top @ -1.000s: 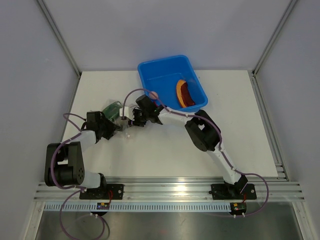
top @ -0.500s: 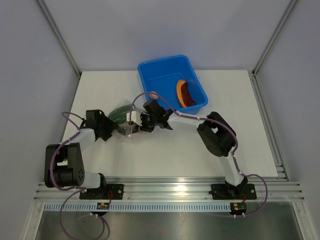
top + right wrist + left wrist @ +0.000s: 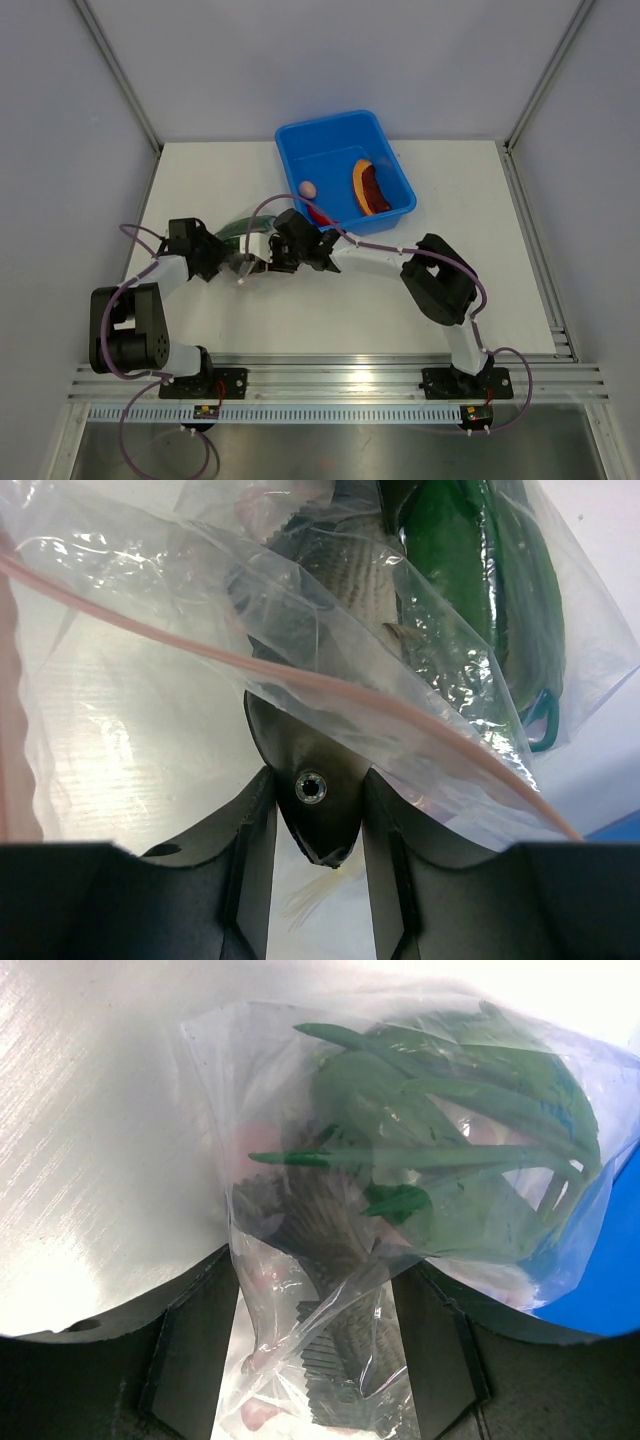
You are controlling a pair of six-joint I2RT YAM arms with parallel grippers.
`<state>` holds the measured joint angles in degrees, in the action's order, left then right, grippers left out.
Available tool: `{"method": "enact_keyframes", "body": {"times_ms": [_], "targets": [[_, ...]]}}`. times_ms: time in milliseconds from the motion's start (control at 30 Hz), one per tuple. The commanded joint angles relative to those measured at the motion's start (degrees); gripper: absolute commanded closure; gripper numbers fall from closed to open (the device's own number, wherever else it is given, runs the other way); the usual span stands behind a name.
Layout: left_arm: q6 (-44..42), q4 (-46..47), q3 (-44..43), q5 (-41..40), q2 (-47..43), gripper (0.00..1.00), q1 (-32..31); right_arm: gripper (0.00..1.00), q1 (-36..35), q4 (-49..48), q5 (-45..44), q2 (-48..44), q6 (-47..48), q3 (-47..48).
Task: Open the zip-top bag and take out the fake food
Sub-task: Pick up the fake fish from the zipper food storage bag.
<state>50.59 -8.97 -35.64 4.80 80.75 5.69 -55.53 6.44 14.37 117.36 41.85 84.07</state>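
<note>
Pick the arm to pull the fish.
Right, probably. The grey fish head sits in the right gripper at the zip-top bag mouth; the left gripper only straddles the bag's other end.

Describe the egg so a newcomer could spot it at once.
Start at the blue tub on the far side of the table. In its near-left corner lies the egg. It is small, round and pale pink, unlike the larger, curved orange slice at the tub's right side.
</note>
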Motion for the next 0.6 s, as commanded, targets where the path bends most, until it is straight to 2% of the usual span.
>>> {"method": "enact_keyframes", "body": {"times_ms": [0,267,567], "targets": [[-0.4,-1.8,-0.7,-3.5,1.4,0.36,0.6,0.73,-1.4,-0.6,-3.2,-3.6,-1.9,0.7],[-0.3,-3.2,-0.8,-4.5,0.7,0.35,1.6,0.72,-4.5,0.6,-7.7,-2.0,-5.3,1.8],[1.2,-3.6,0.0,-7.8,1.0,0.35,3.9,0.68,-4.6,-0.2,-7.6,-8.1,-7.3,-2.7]]}}
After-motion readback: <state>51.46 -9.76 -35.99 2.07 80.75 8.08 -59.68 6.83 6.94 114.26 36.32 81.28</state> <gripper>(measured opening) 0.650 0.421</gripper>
